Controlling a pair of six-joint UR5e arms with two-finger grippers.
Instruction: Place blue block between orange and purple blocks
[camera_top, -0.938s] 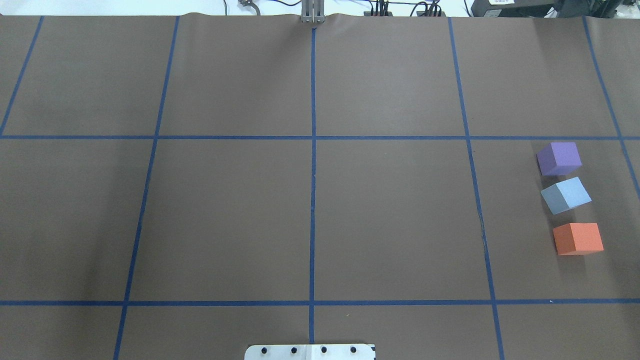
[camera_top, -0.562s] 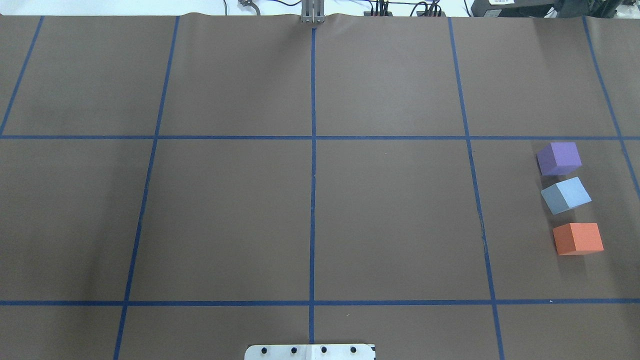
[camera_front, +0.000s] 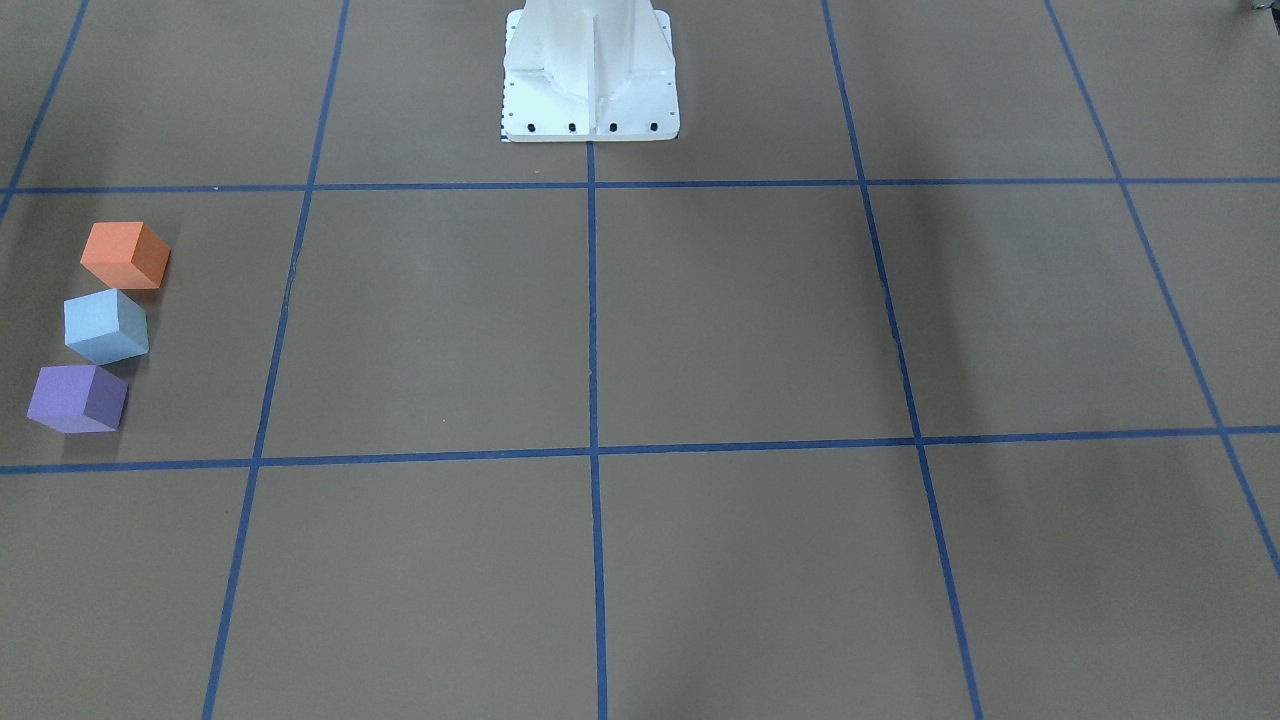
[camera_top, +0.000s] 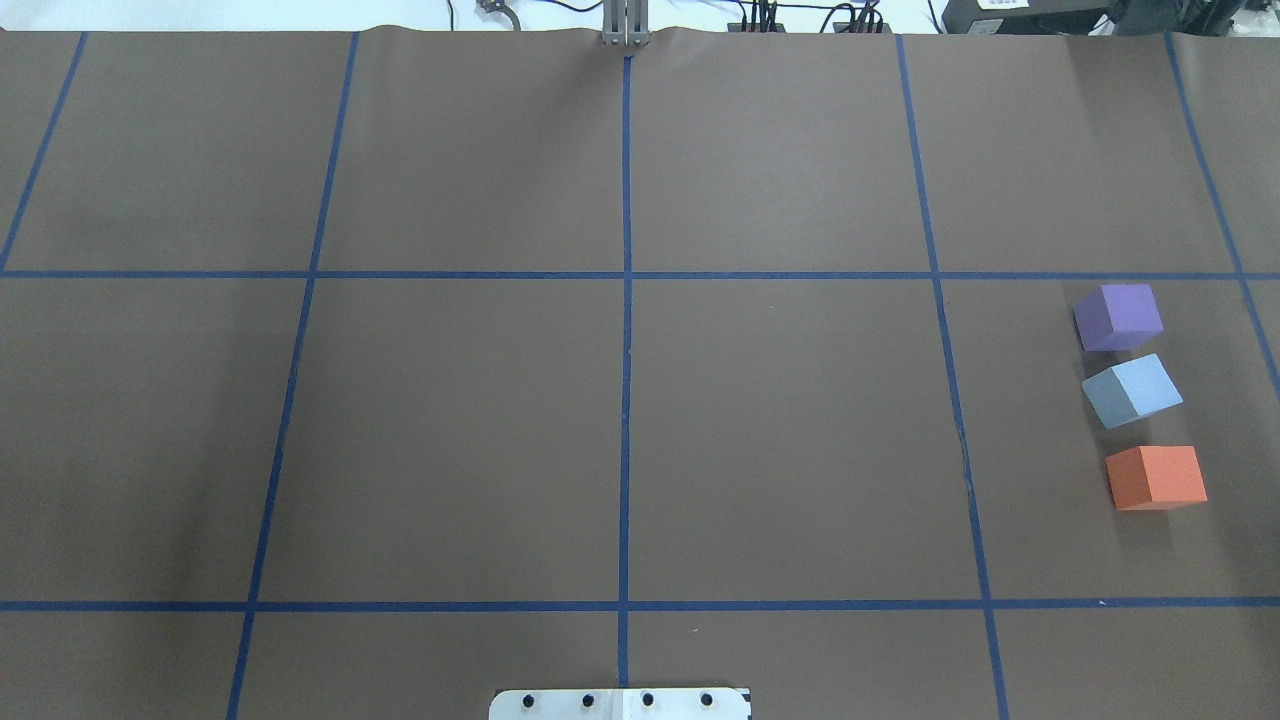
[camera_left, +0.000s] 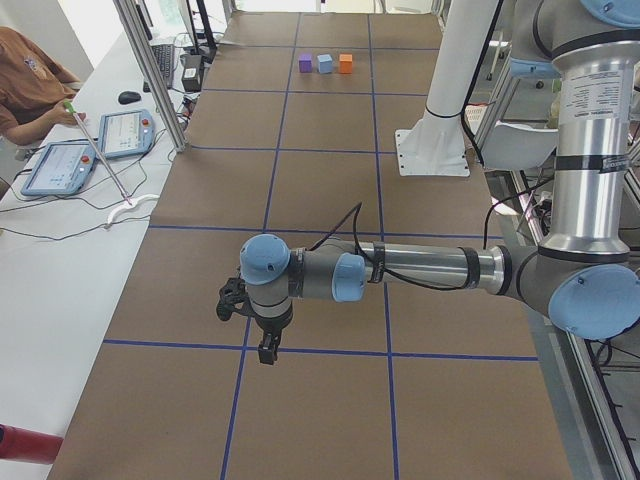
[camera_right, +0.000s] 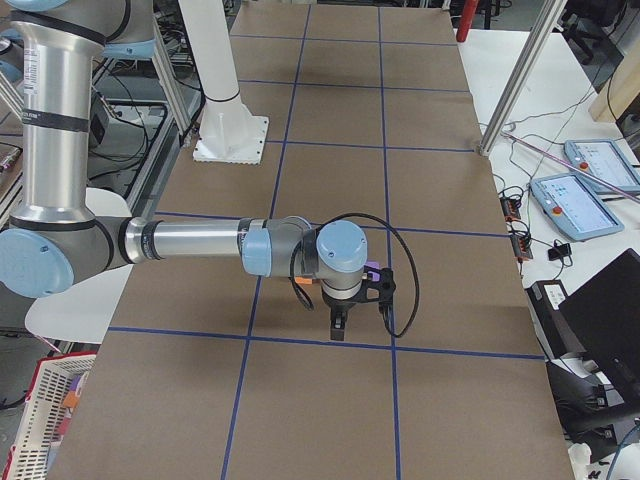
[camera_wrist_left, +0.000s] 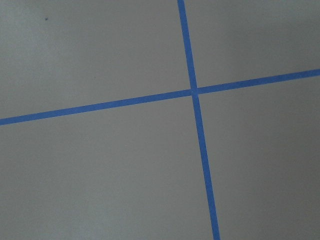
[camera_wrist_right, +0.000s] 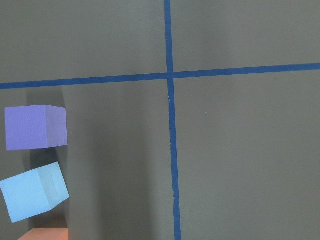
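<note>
1. Overhead exterior shows the blue block (camera_top: 1132, 390) sitting on the table (camera_top: 780, 430), far over on the robot's right side; it is in the gap between the purple block (camera_top: 1118, 317) and the orange block (camera_top: 1156, 477); purple is farther from the robot and orange is closer.
2. The blue block is a cube, so it has no long side; it is turned a little, while the other two sit more square; it is just beside each one, and I cannot tell if it touches them.
3. The right gripper (camera_right: 340, 325) is the nearer one; in the right wrist view the three blocks sit at the left edge, so they lie off to one side of this pincer, not under it.
4. This pincer shows only in a side view, so I cannot tell if its fingers are apart or together; nothing touches the blue block in the overhead view.
5. The left gripper (camera_left: 268, 350) hangs over the other end of the table, well apart from the blocks; its camera sees only blue tape lines (camera_wrist_left: 195, 92); I cannot tell if it is apart or together either.
6. The job looks done to me; I think no new grab is needed.
</note>
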